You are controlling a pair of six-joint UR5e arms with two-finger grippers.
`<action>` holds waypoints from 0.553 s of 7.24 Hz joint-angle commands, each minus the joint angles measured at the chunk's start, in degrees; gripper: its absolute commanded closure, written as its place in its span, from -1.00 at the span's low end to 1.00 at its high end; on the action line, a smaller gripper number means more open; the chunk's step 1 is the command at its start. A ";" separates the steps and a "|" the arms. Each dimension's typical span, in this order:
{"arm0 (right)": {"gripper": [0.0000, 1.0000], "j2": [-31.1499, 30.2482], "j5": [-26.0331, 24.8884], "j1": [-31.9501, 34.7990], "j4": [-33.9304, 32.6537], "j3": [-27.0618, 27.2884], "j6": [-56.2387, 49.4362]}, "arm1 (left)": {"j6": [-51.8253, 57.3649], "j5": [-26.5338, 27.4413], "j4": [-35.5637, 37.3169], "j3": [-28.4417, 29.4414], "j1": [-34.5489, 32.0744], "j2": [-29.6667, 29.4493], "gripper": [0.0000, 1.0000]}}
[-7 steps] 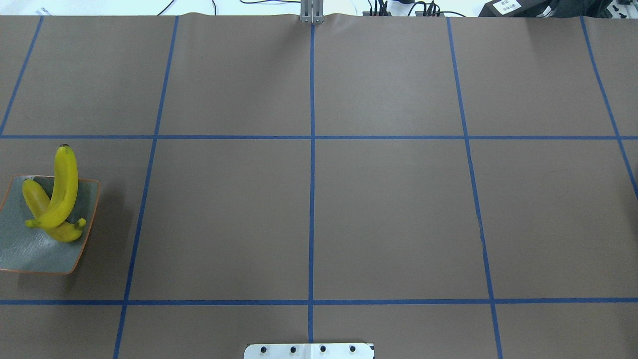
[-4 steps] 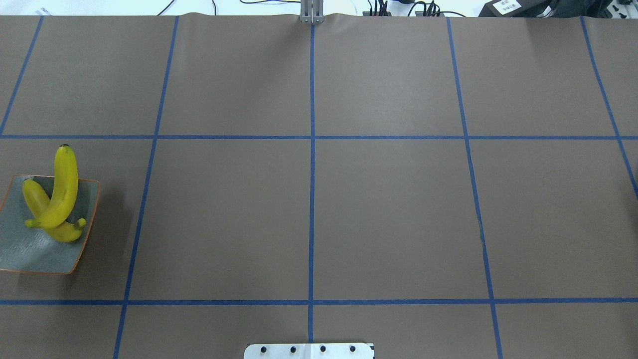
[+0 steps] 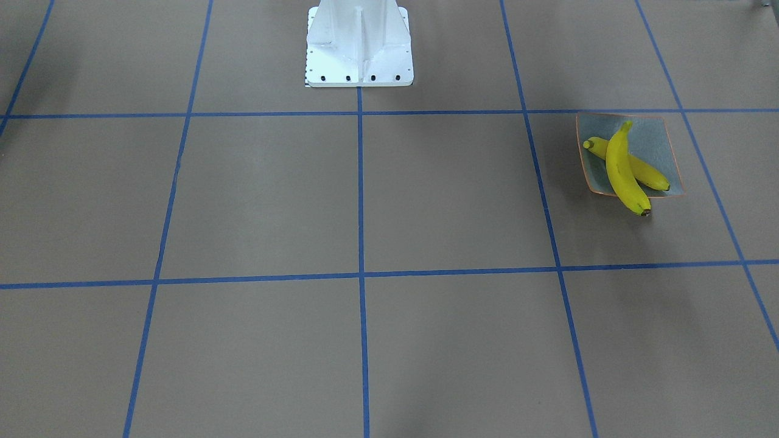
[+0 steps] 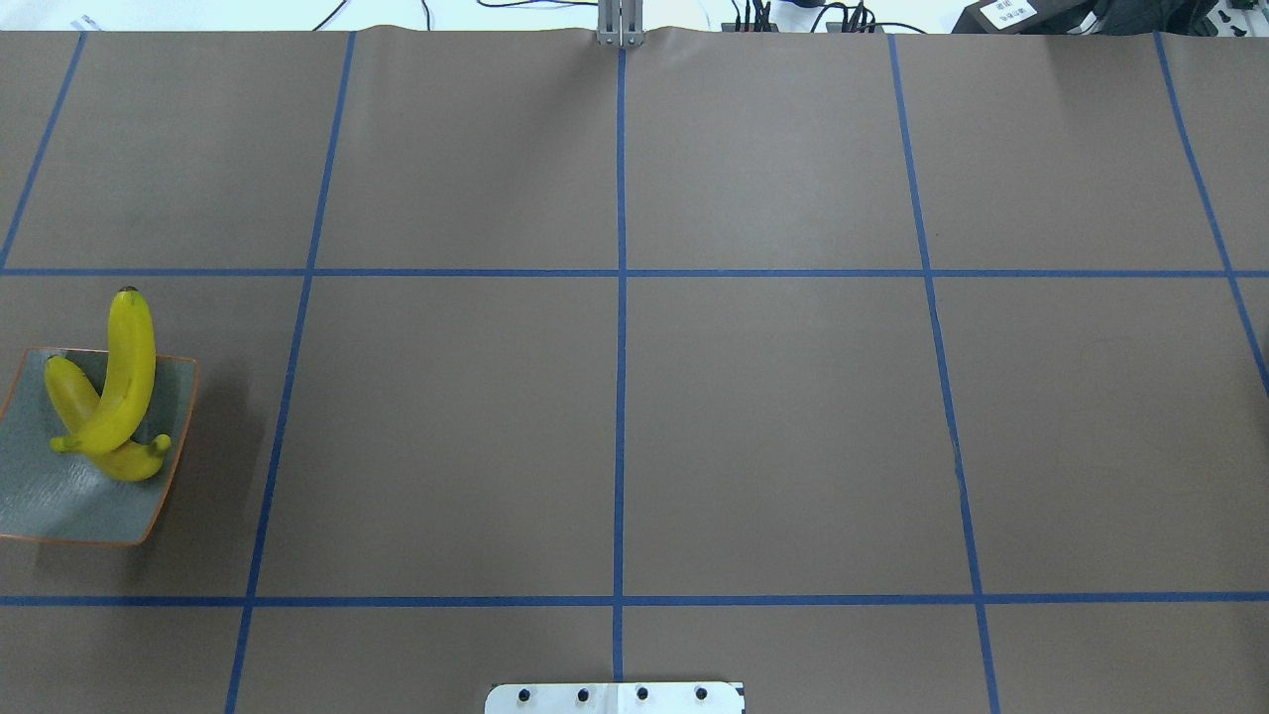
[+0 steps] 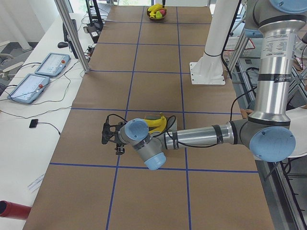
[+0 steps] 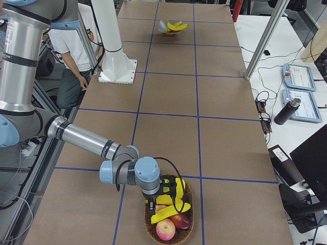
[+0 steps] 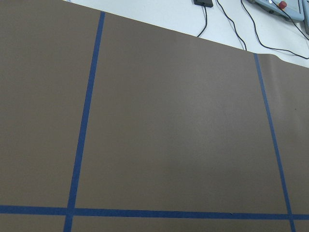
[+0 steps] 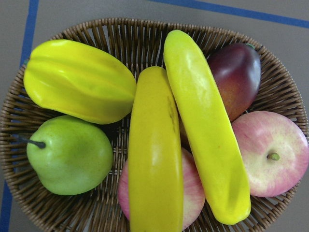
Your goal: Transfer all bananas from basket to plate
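From across the table we see the small square grey-green plate with a thin orange rim [image 3: 660, 131] on the robot's left side. Two long yellow bananas [image 3: 621, 173] lie crossed on it, and one tip pokes over the edge. From above, the plate [image 4: 59, 506] sits at the left edge of the brown table with blue lines [image 4: 773, 426], and no arm shows. From the left end, the left gripper [image 5: 108, 138] hangs well above bare table just beside the plate. Its pincer is spread wide. From the right end, the right gripper [image 6: 164, 193] hovers right over the round brown woven basket [image 6: 150, 220], far from the plate at the other end of the table. Its pincer is still wide open and just starting to close. The left wrist camera shows only bare table. The right wrist camera looks straight down into the basket [image 8: 96, 34]. There two bananas [image 8: 154, 159] lie side by side on top of pink-red apples [image 8: 270, 154], next to a yellow star fruit [image 8: 77, 79], a round green fruit [image 8: 67, 154] and a dark red mango [image 8: 236, 77]. We think the job is about half done, and the step now is picking the next banana. Next the right arm needs to go down, pinch one banana across its middle and lift it without dragging the other fruit.
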 commanded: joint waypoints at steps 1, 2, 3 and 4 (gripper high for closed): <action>-0.33 0.11 -0.04 -1.41 0.09 -0.37 0.91 | -0.07 -0.10 0.00 -0.06 -0.07 -0.03 -0.99; 0.13 0.02 -0.05 -1.42 0.17 -0.37 0.56 | -0.15 -0.10 0.09 -0.06 0.10 -0.03 -0.99; 0.99 -0.06 0.13 -1.42 1.48 -0.46 0.38 | -0.15 -0.10 0.52 -0.06 0.19 0.06 -0.99; 1.00 -0.07 0.22 -1.42 2.28 -0.37 -0.49 | -0.24 -0.10 0.53 -0.06 0.19 -0.03 -0.99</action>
